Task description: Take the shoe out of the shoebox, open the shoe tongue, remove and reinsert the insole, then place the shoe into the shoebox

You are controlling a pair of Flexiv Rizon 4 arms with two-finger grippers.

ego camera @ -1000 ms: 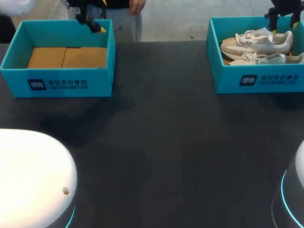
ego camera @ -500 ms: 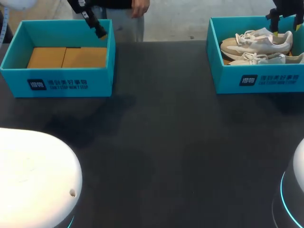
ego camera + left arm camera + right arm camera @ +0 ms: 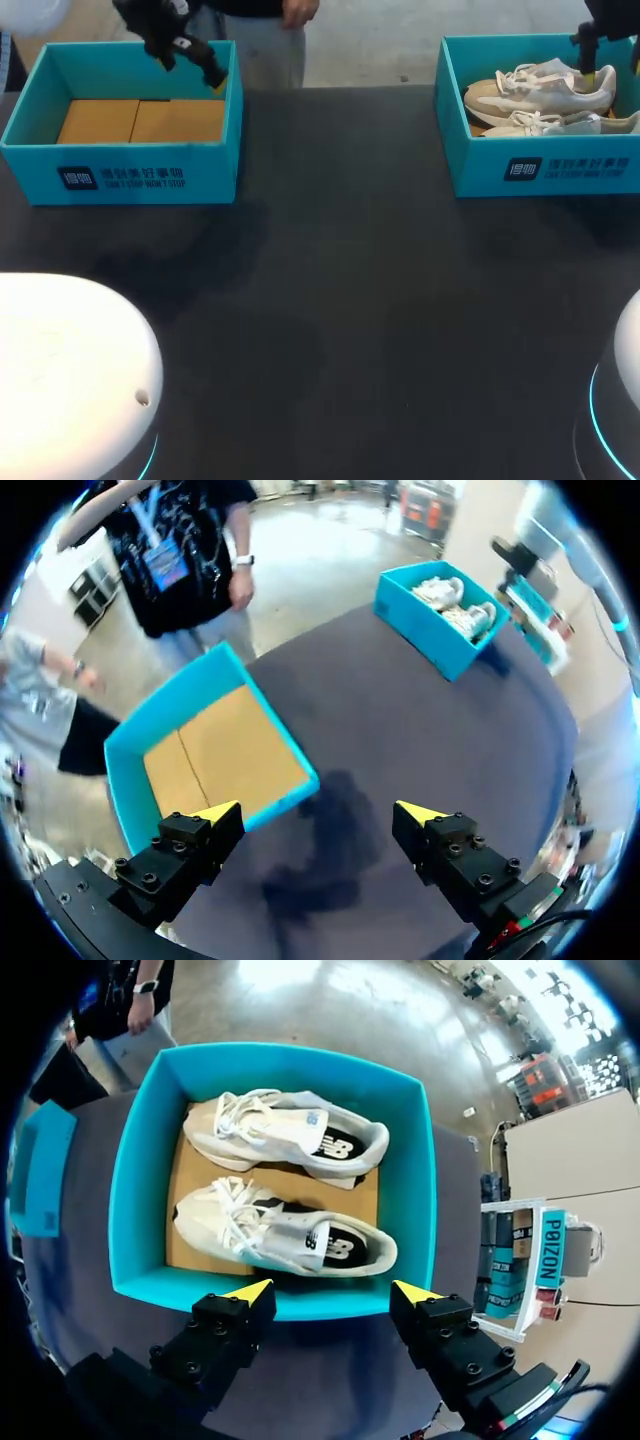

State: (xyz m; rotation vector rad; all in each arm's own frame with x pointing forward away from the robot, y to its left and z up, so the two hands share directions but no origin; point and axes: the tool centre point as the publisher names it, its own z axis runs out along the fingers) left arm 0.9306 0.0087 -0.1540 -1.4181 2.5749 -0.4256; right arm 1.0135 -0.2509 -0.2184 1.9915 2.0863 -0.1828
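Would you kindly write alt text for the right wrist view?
Two white shoes lie side by side in an open teal shoebox on a dark table, just ahead of the right gripper, whose yellow-tipped fingers stand open and empty.

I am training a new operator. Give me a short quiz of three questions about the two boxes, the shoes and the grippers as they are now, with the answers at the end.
1. True or false: both shoes lie inside the right box.
2. What does the left box hold? A) one shoe B) nothing but its brown cardboard floor C) an insole
3. Fill in the missing word: the right gripper hangs above the right box with its fingers ____, and the left gripper has its fingers the same way.

Key: 1 true; 2 B; 3 open.
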